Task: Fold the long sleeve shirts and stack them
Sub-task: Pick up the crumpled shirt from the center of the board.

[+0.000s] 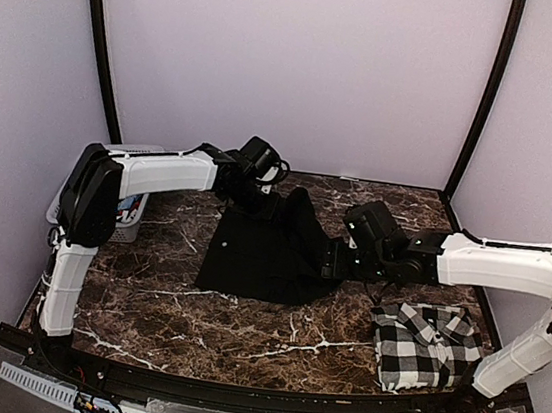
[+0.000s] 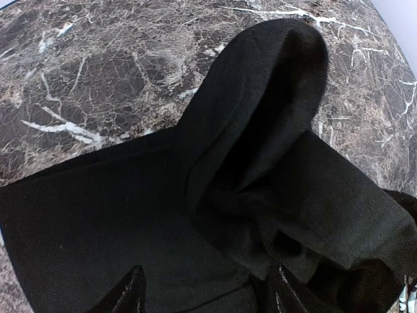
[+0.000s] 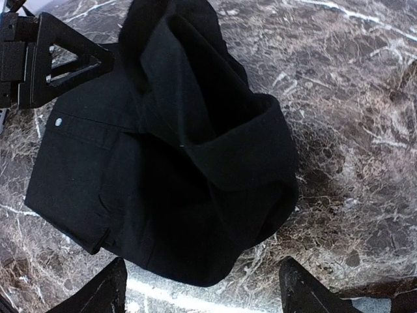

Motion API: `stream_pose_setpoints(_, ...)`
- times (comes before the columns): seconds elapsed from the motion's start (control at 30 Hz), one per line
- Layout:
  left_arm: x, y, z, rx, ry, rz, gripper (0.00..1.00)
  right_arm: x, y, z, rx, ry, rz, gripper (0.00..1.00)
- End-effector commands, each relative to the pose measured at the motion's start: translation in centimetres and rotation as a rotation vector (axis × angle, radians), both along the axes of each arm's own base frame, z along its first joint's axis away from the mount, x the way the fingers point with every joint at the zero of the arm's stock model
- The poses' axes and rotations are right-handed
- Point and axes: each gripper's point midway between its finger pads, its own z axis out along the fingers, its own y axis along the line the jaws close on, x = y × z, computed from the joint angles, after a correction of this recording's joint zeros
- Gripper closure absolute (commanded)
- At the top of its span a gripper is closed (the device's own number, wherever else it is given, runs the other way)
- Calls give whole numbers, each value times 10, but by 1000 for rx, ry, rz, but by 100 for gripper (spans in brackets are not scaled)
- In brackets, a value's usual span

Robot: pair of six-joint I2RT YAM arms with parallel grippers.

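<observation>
The plain black shirt [image 1: 265, 251] lies partly folded in the middle of the marble table, with a bunched sleeve fold rising at its far right. It fills the left wrist view [image 2: 247, 169] and shows in the right wrist view [image 3: 176, 156], where a small white button [image 3: 58, 121] is visible. The black-and-white checked shirt [image 1: 427, 346] lies folded at the front right. My left gripper [image 1: 257, 199] is open over the black shirt's far edge, its fingers [image 2: 127, 293] spread above the cloth. My right gripper [image 1: 334, 266] is wide open at the shirt's right edge, holding nothing [image 3: 205, 293].
A white lattice basket [image 1: 132, 211] stands at the left edge behind the left arm. The left gripper's black body [image 3: 52, 59] shows at the top left of the right wrist view. Purple walls close in the back and sides.
</observation>
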Motion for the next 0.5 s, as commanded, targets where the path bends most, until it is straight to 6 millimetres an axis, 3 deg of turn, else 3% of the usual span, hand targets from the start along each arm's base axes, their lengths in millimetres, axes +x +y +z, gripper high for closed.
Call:
stream_pose_setpoints(0.0,18,-22,6,-52,-43,-27,37,9,0,-21,52,78,-63,26)
stream_pose_setpoints(0.1,29,-31,-3,-60,-52,-33,40,14,-5,-33,67,105,-103,31)
stream_pose_setpoints(0.2,39,-40,-3,-82,-74,-42,49,18,-10,-44,93,126,-138,40)
stream_pose_setpoints(0.37,46,-45,7,-97,-108,-40,77,25,-4,-50,108,125,-145,60)
stream_pose_setpoints(0.47,50,-45,30,-106,-155,-45,88,29,-3,-56,100,139,-168,79)
